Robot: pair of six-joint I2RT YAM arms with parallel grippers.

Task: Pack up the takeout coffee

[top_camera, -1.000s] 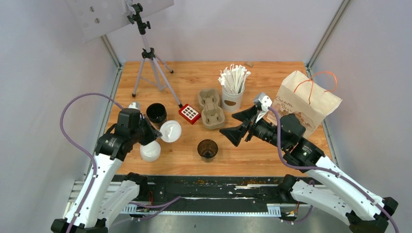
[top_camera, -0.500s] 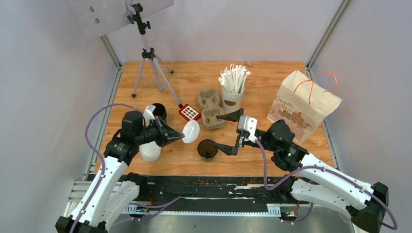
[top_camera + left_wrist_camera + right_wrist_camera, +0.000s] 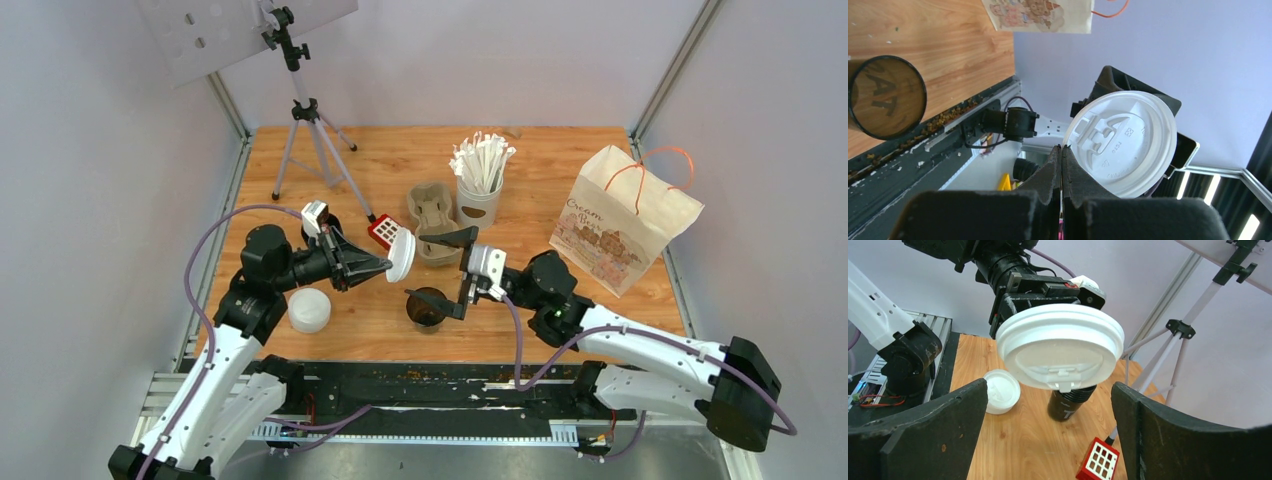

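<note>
An open dark brown cup (image 3: 427, 307) (image 3: 885, 97) stands lidless near the table's front edge. My left gripper (image 3: 388, 265) (image 3: 1062, 149) is shut on the rim of a white lid (image 3: 401, 254) (image 3: 1123, 142) (image 3: 1060, 345), held on edge in the air just left of and above that cup. My right gripper (image 3: 441, 272) (image 3: 1049, 386) is open and empty, facing the lid, with its near finger over the cup's right rim. A second dark cup (image 3: 1068, 402) stands behind the left arm, mostly hidden in the top view.
A white lid (image 3: 309, 309) (image 3: 1000, 390) lies on the table at the left. A red grid block (image 3: 385, 232) (image 3: 1098, 460), pulp tray (image 3: 432, 222) and cup of wrapped sticks (image 3: 480, 190) sit mid-table. A paper bag (image 3: 625, 215) stands at the right, a tripod (image 3: 305, 120) at the back left.
My left gripper lifted the lid higher and carried it right toward the open cup. My right arm swung left with its jaws open, reaching toward the lid.
</note>
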